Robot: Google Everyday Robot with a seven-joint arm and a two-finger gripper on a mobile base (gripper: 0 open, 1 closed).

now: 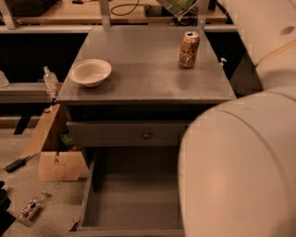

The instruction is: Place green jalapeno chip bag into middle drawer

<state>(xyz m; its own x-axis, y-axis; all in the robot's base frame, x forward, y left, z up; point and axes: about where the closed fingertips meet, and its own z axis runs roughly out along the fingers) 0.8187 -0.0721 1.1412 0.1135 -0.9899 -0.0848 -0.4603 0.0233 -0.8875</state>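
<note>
The green jalapeno chip bag (177,5) hangs in the air at the top edge of the camera view, above the back of the cabinet top; only its lower part shows. My gripper holds it from above and is cut off by the top edge, and my arm (259,28) rises at the top right. The middle drawer (134,203) is pulled out at the bottom of the view, with a bare grey floor. Its right part is hidden behind my arm's big white link (240,171).
A tan-orange drink can (188,49) stands at the right back of the grey cabinet top (143,78) and a white bowl (90,71) at its left. The top drawer front with a round knob (147,135) is shut. A cardboard box (55,157) and a small bottle (50,77) are at the left.
</note>
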